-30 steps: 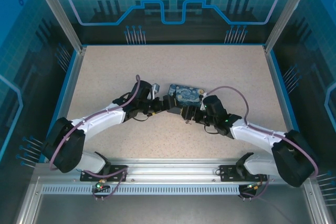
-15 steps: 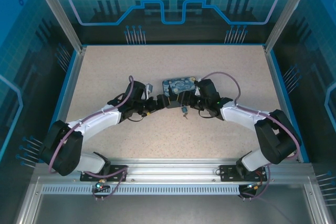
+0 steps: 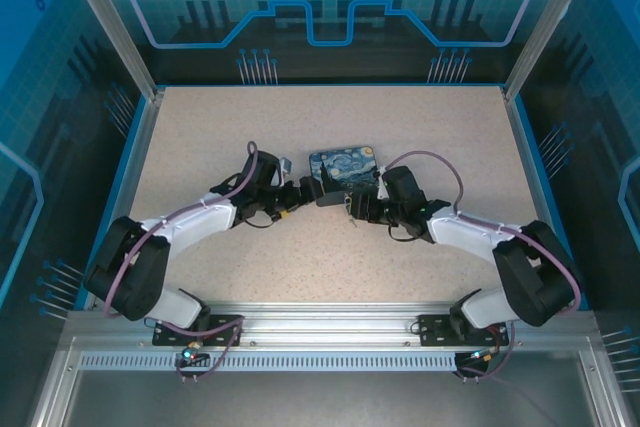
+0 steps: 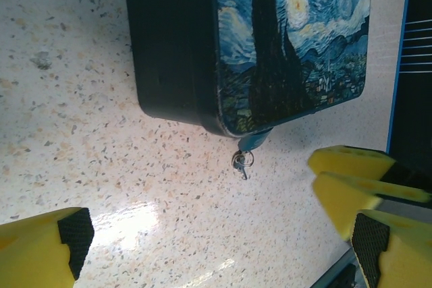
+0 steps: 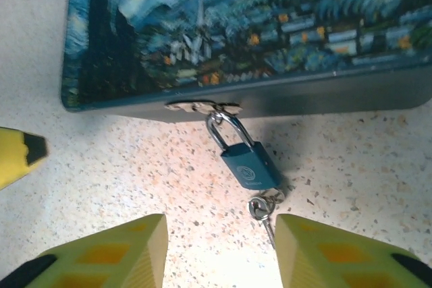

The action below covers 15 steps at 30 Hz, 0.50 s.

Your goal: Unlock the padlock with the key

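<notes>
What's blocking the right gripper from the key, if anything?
Likely nothing, so yes: the right gripper is open and faces the key, which lies uncovered on the table at the base of the padlock.

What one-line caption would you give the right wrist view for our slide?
Open right gripper faces the blue padlock hooked on the painted box, key at its base.

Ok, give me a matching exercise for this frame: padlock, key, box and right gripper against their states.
1 padlock
2 key
3 box
4 right gripper

a open, holding nothing
b blue-and-yellow swirl painting
c hooked through the box's hasp
d on the table at the padlock's base

Pairs: 1-c, 2-d, 3-b, 4-a.
</notes>
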Available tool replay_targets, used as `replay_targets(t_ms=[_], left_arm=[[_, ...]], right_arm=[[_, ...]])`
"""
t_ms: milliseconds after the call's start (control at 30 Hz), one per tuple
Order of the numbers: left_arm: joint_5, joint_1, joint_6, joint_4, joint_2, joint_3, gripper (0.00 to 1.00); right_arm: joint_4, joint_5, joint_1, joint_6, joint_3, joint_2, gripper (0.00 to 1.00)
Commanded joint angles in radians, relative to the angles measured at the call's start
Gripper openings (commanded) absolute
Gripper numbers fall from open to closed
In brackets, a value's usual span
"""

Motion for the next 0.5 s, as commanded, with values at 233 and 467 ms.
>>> replay_targets(t_ms=[233,467], left_arm=[[0.028,0.009,-0.008,0.012,0.018,0.057,0.99],[0.032,0.009,-0.002,-0.002,0.029,0.07,0.99]], right_arm=[[0.123,-0.025,-0.016,-0.124,-0.035,0.094,0.52],[0.18,-0.053,-0.021,-0.125,-0.025,0.161,0.56]])
